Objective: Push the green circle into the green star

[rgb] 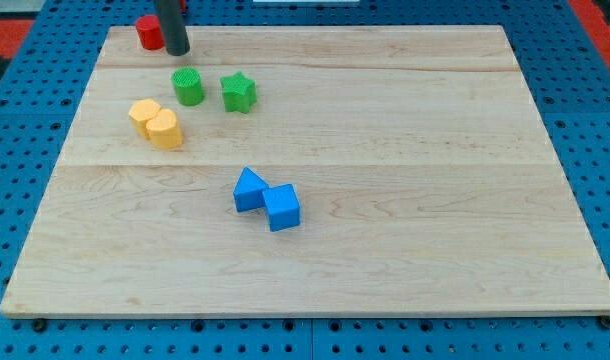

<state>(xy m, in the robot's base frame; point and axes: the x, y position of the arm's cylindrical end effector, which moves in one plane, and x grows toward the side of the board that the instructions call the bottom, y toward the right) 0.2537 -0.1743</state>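
The green circle sits on the wooden board at the view's upper left. The green star lies just to its right, with a small gap between them. My tip is at the view's top left, a little above the green circle and slightly to its left, not touching it. The rod partly covers a red block beside it.
Two yellow blocks sit touching each other below and left of the green circle. A blue triangle and a blue cube touch near the board's middle. A blue pegboard surrounds the board.
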